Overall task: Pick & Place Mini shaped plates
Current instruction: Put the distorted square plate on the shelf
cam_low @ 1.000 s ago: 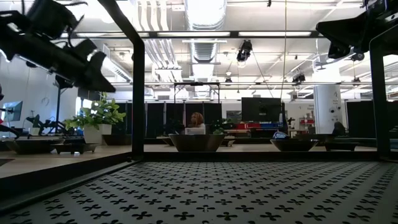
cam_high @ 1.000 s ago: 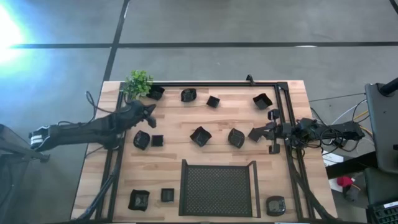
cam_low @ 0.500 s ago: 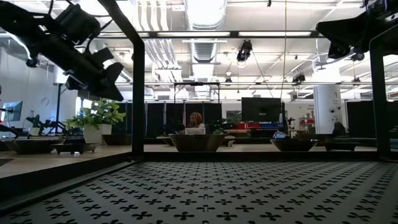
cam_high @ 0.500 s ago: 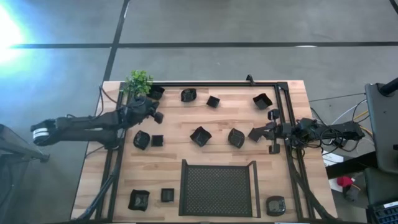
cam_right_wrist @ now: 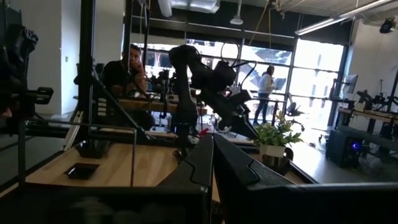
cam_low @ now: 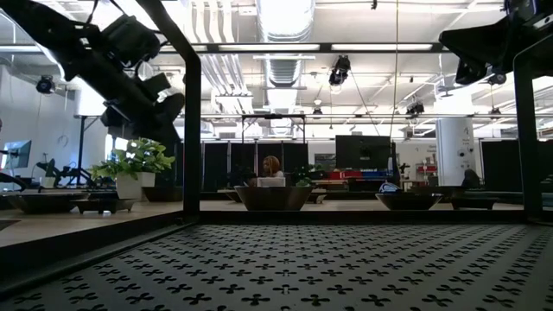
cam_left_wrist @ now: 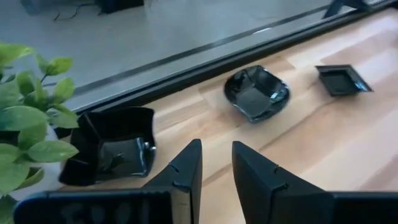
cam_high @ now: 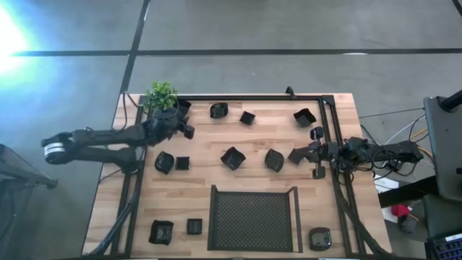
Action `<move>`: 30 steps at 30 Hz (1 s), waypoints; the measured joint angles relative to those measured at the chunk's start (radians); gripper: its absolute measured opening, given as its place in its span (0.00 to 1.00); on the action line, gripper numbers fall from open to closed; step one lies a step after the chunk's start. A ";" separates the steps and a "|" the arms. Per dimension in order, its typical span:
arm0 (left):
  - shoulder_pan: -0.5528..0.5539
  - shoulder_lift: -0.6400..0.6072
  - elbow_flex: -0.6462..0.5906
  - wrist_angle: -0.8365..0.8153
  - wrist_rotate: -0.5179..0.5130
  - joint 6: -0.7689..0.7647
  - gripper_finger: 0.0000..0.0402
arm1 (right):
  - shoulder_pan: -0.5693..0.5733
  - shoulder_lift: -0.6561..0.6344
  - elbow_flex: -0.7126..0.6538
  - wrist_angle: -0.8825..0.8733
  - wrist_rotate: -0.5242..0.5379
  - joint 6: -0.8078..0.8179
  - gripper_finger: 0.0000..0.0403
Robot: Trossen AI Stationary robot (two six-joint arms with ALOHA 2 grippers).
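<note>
Several mini shaped plates, small glossy black dishes, lie scattered flat on the wooden table [cam_high: 216,137]. My left gripper [cam_high: 188,132] hovers open at the far left, above the bare wood and just short of a square plate [cam_left_wrist: 112,152] beside the green plant [cam_high: 160,95]. Nothing is between its fingers [cam_left_wrist: 186,171]. Beyond it lie an angular plate [cam_left_wrist: 257,93] and a small square plate [cam_left_wrist: 342,79]. My right gripper [cam_high: 294,155] waits shut at the table's right side, near another plate [cam_high: 274,159].
A large black mesh tray [cam_high: 253,217] stands at the near middle. A black frame rail [cam_high: 253,97] runs along the far edge and down the right side. More plates sit at the near left [cam_high: 161,232] and near right [cam_high: 320,237]. People sit in the room beyond.
My left gripper has moved toward the table's right and far edge, closer to the square plate by the plant, and its fingers have opened. The plates have stayed where they were.
</note>
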 joint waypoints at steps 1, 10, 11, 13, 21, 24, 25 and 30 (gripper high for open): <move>0.008 0.009 0.001 -0.001 0.000 -0.001 0.21 | 0.000 0.000 0.000 0.000 0.000 0.007 0.02; 0.072 0.102 0.023 -0.001 0.000 -0.043 0.21 | 0.000 0.000 0.000 -0.010 0.000 0.068 0.02; 0.074 0.113 0.026 0.000 0.000 -0.043 0.21 | 0.000 0.000 0.000 -0.018 0.000 0.072 0.02; 0.078 0.133 0.031 -0.002 0.000 -0.043 0.21 | 0.000 0.000 0.000 -0.036 0.000 0.074 0.02; 0.093 0.216 0.067 -0.002 0.000 -0.043 0.21 | 0.000 0.000 0.000 -0.054 0.000 0.075 0.02; 0.103 0.243 0.078 -0.002 0.000 -0.042 0.21 | 0.000 0.000 0.000 -0.053 0.000 0.075 0.02; 0.105 0.251 0.082 -0.007 0.000 -0.042 0.21 | 0.000 0.000 0.000 -0.053 0.000 0.074 0.02; 0.115 0.288 0.100 -0.006 0.000 -0.042 0.21 | 0.000 0.000 0.000 -0.052 0.000 0.074 0.02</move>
